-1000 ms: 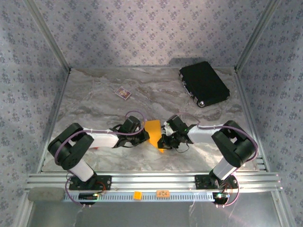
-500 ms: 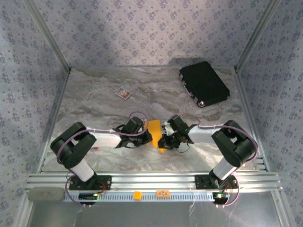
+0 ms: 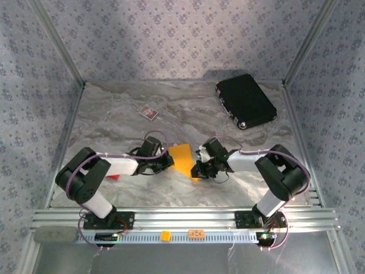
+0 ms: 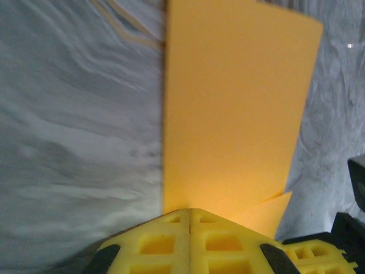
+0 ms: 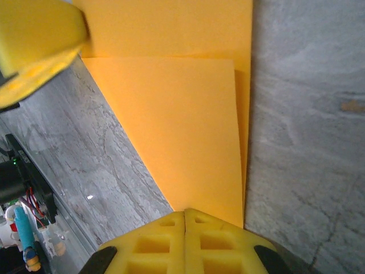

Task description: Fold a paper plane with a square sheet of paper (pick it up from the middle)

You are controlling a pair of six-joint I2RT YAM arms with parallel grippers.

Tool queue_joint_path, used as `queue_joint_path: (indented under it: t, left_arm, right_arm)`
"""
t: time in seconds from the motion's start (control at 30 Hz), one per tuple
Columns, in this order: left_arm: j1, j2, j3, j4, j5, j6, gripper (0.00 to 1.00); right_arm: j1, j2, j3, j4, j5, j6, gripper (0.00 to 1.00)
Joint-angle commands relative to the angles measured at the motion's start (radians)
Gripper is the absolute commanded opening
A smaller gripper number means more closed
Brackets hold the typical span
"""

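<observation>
The square sheet of paper (image 3: 182, 158) lies on the tabletop (image 3: 108, 128) between the arms. It is already creased into a narrower layered shape with one slanted flap. No pointed dart is formed, so most folds appear outstanding. The left gripper (image 4: 190, 212) and right gripper (image 5: 185, 213) each have jaws pressed together, pinching opposite edges of the sheet. A black case (image 3: 246, 101) and a small card (image 3: 148, 112) lie well apart and obstruct nothing.

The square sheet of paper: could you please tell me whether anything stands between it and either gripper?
Nothing visible does. The left gripper and the right gripper are both shut right at opposite edges of the partly folded square sheet of paper, apparently pinching it between them.
</observation>
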Motion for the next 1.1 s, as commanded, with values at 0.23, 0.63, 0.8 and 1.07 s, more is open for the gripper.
queue_joint_path:
  t: [0.23,0.63,0.8,1.07]
  left_arm:
    - [0.045,-0.156,-0.049,-0.093,-0.028,0.043,0.08]
    - [0.039,-0.253,-0.065,-0.117,-0.040,0.061,0.24]
    - [0.039,-0.249,-0.071,-0.100,-0.038,0.052,0.37]
    - [0.039,-0.243,-0.069,-0.097,-0.027,0.047,0.38]
  right_arm:
    - [-0.005,-0.027,0.015,-0.113,0.036,-0.041,0.05]
    - [-0.057,-0.174,0.062,-0.180,0.289,-0.077,0.39]
    - [-0.060,-0.110,0.081,-0.081,0.162,-0.061,0.40]
    - [-0.055,-0.041,0.107,-0.059,0.110,-0.063,0.26]
